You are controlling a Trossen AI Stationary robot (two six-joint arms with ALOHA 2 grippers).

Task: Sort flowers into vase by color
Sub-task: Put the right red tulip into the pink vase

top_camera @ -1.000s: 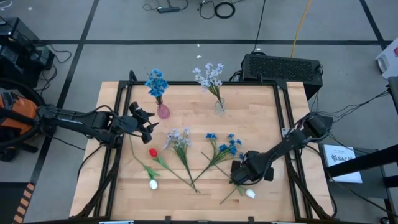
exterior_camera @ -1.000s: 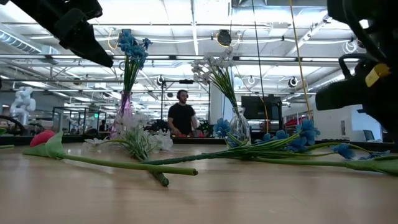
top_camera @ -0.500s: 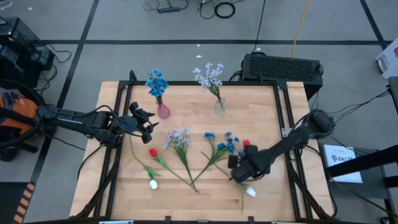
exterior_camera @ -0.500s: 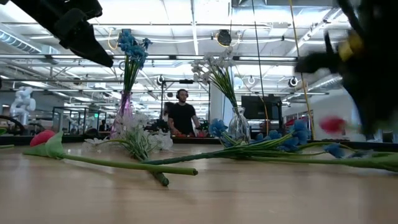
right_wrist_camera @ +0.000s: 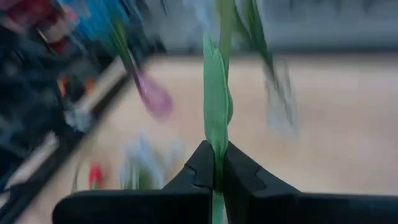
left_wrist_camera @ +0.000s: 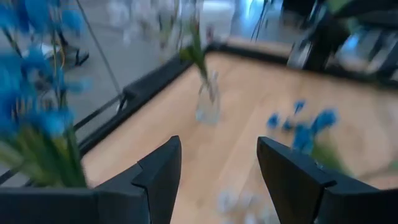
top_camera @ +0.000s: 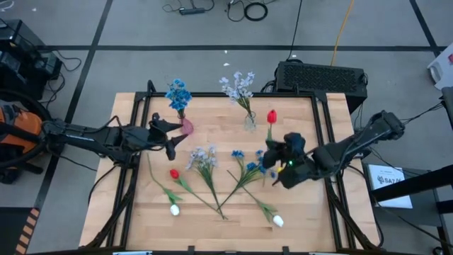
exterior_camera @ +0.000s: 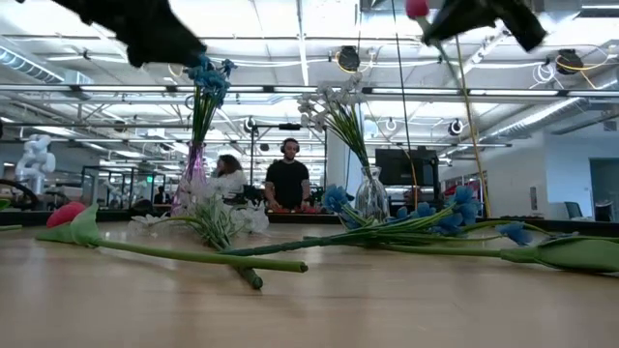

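Your right gripper [top_camera: 272, 154] is up off the table over its right-centre, fingers [right_wrist_camera: 202, 171] pinched tight on the green stem of a red tulip [top_camera: 271, 117]. The bud points toward the back of the table, just beside the clear vase [top_camera: 249, 122] that holds the lavender-white spray [top_camera: 238, 85]. In the low view the stem [exterior_camera: 455, 72] hangs high above the wood.

Your left gripper [top_camera: 172, 139] hovers near the pink vase [top_camera: 185, 127] at the back left, where a blue cluster [top_camera: 178, 93] already stands. Its fingers [left_wrist_camera: 155, 174] are spread apart with nothing between them.

Still lying on the wooden table [top_camera: 304, 219] you have: a second red tulip [top_camera: 173, 173] and a white tulip [top_camera: 174, 210] toward the left front, a lavender-white spray [top_camera: 203, 157] in the middle, loose blue flowers [top_camera: 256, 165] just beside the right gripper, and another white tulip [top_camera: 278, 221] at the right front.
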